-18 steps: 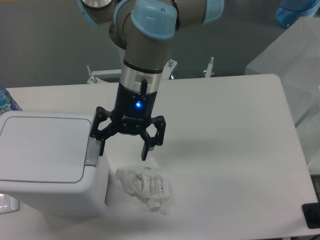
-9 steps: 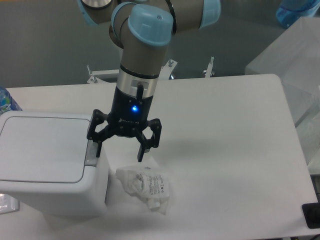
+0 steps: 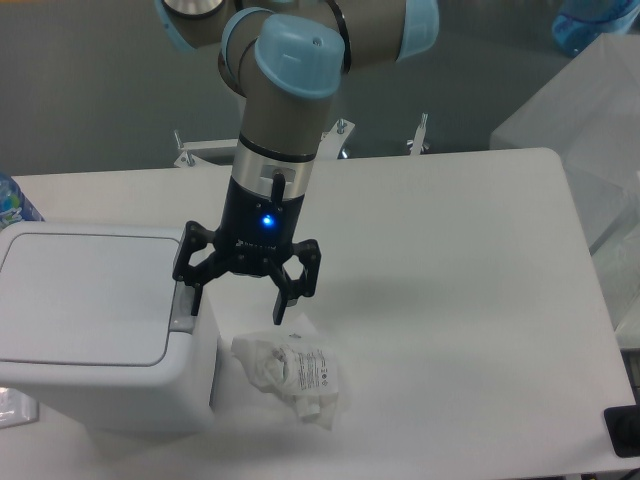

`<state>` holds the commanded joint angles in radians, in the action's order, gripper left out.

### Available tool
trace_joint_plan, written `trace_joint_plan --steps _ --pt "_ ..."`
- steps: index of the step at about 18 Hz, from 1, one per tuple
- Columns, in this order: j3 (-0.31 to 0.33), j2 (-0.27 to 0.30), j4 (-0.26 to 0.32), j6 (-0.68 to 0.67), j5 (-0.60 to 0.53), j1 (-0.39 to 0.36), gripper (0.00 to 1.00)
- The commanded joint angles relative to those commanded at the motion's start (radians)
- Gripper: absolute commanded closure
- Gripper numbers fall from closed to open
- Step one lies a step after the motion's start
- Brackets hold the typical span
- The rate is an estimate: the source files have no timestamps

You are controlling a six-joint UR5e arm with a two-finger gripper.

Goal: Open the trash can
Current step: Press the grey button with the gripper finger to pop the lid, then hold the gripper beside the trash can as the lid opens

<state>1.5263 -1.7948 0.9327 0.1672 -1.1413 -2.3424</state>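
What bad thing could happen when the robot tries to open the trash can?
1. The open gripper has one finger right by the grey button on the trash can. It might slip off the narrow tab and push the closed lid instead.
2. The other finger hangs just above the paper wad and might bump or drag it.

White table — grey floor behind, translucent plastic sheeting right.

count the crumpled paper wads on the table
1. The paper wad lies on the table just right of the trash can, below the open gripper. None other shows.
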Motion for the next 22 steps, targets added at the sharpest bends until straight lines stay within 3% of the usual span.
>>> trace_joint_plan --steps 18,22 --pt "0.006 -0.002 0.000 0.000 0.000 0.000 0.00" --pt "-0.046 0.003 0.000 0.009 0.002 0.000 0.00"
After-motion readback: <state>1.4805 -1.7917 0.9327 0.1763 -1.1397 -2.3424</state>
